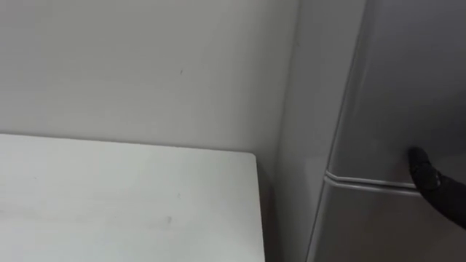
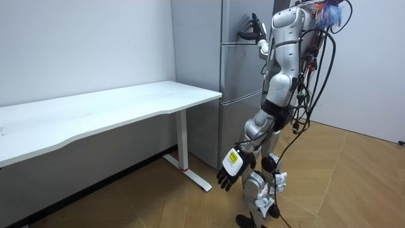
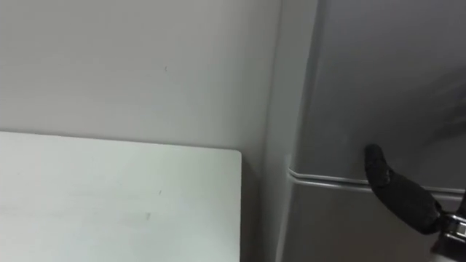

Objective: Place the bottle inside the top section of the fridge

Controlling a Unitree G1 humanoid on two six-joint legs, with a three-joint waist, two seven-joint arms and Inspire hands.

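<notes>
The fridge (image 1: 393, 87) fills the eye view from 1 to 5 o'clock, its upper door shut. The white table (image 1: 109, 196) lies at 8 o'clock. At 4 o'clock the right hand (image 3: 397, 191) rests against the door seam (image 1: 364, 180), fingers seemingly straight and gripping nothing. The left hand (image 2: 231, 170) hangs relaxed and empty beside the leg. Where the bottle is, I cannot tell. The door probably has to come first: get a firm purchase on its edge, then pull steadily outward.

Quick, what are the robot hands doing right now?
Left robot hand: open, hanging low, holding nothing.
Right robot hand: open, a straight finger at the fridge door seam.
</notes>
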